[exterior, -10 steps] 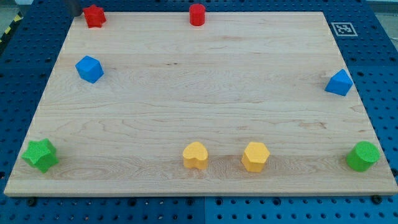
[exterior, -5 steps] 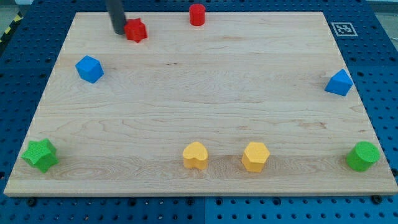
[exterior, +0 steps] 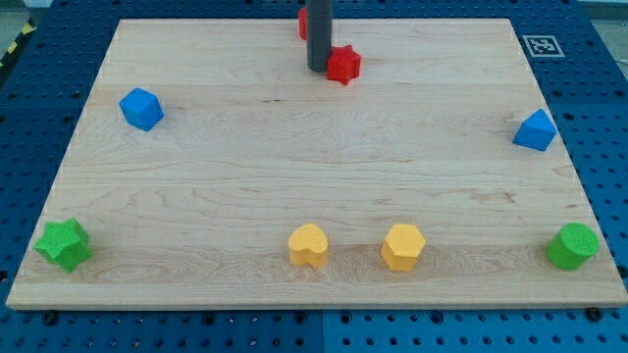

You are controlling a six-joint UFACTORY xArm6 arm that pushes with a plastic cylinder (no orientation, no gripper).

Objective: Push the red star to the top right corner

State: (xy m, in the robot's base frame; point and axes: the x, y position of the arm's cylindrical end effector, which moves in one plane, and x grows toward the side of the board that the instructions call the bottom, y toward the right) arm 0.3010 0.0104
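Red star (exterior: 343,65): near the view's top edge, slightly right of centre, lying on the wooden board (exterior: 314,176), well apart from the top right corner.

My tip (exterior: 317,69): end of a dark upright rod, pressed against the star's left side. The arm has no jaws, so there is no open or closed state to report.

Red block (exterior: 303,22): just behind the rod at the top edge, mostly hidden; it is a cylinder.

Blue cube (exterior: 141,108): upper left.

Blue block (exterior: 535,130): right edge, wedge-like.

Yellow heart (exterior: 308,245) and yellow hexagon (exterior: 402,246): bottom centre, near each other but apart.

Green star (exterior: 64,244): bottom left corner.

Green block (exterior: 572,246): bottom right corner, rounded.
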